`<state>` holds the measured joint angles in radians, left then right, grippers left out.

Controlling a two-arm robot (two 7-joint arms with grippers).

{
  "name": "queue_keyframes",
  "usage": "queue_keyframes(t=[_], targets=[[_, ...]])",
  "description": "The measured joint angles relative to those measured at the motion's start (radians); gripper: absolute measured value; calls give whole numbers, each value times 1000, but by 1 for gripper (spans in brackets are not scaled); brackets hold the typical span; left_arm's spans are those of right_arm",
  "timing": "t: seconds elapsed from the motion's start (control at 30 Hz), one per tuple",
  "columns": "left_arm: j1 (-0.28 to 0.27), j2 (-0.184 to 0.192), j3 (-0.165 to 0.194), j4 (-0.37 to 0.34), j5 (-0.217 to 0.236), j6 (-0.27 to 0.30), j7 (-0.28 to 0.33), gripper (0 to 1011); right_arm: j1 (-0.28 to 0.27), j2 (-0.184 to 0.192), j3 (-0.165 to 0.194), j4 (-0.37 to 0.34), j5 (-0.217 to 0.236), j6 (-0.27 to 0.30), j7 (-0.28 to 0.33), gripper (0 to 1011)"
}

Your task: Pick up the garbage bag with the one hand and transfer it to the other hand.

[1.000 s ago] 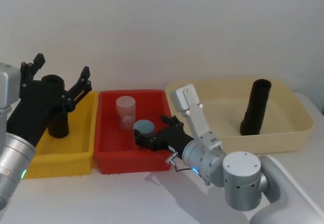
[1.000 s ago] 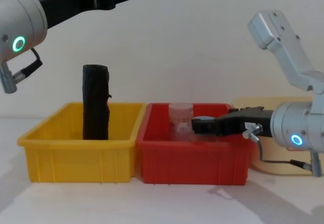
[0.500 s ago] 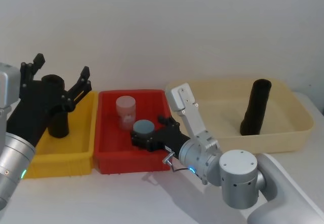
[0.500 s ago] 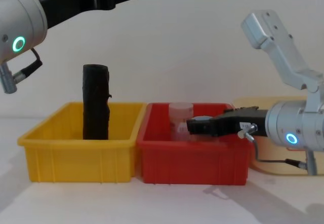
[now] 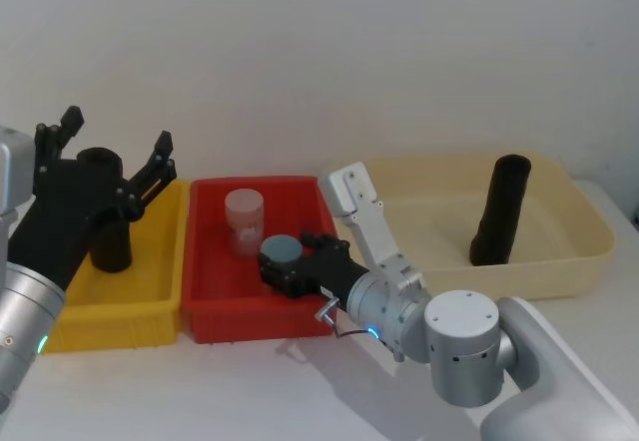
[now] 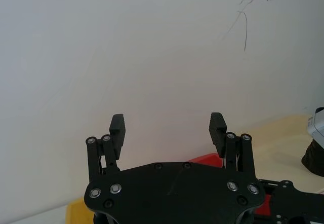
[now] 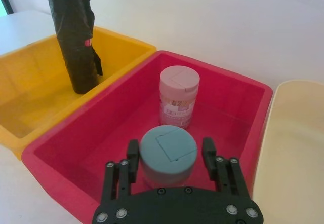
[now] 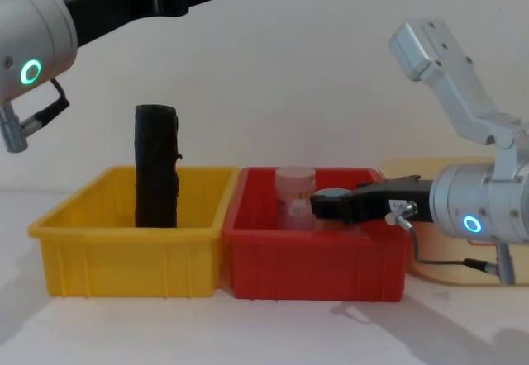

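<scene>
1. The right gripper (image 7: 171,159), closing, straddles a blue-lidded jar (image 7: 168,153) in the red plastic bin (image 5: 212,321).
2. Left of that bin, the tall black crinkly garbage bag roll (image 8: 156,167) stands in the yellow bin (image 8: 124,253).
3. The open left gripper (image 5: 112,147) hovers above; it should descend squarely around the roll.

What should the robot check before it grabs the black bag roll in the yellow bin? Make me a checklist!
1. Garbage bag standing upright in the yellow bin: ok.
2. Left gripper jaws open: ok.
3. Left gripper low enough to grasp the roll: not ok; in the chest view it hangs well above the roll's top.
4. Right gripper free to receive the bag: not ok; its jaws sit on either side of the blue-lidded jar in the red bin.
5. Whether those jaws are squeezing the jar: cannot tell.
</scene>
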<state>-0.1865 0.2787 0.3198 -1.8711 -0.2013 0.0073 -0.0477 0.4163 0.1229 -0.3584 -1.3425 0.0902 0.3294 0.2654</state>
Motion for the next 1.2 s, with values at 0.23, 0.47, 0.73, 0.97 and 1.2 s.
queue_keyframes(t=[0.23, 0.47, 0.73, 0.97, 1.2], targets=[[0, 0, 0, 0, 0, 0, 0, 1001, 1, -3, 3, 1, -2, 9, 0, 656], [0, 0, 0, 0, 0, 0, 0, 1001, -1, -8, 18, -20, 13, 17, 1, 656], [0, 0, 0, 0, 0, 0, 0, 1001, -7, -19, 55, -63, 55, 20, 1, 656], [0, 0, 0, 0, 0, 0, 0, 1001, -12, -30, 110, -107, 101, -19, -9, 656], [0, 0, 0, 0, 0, 0, 0, 1001, -8, -32, 160, -122, 120, -82, -34, 656]])
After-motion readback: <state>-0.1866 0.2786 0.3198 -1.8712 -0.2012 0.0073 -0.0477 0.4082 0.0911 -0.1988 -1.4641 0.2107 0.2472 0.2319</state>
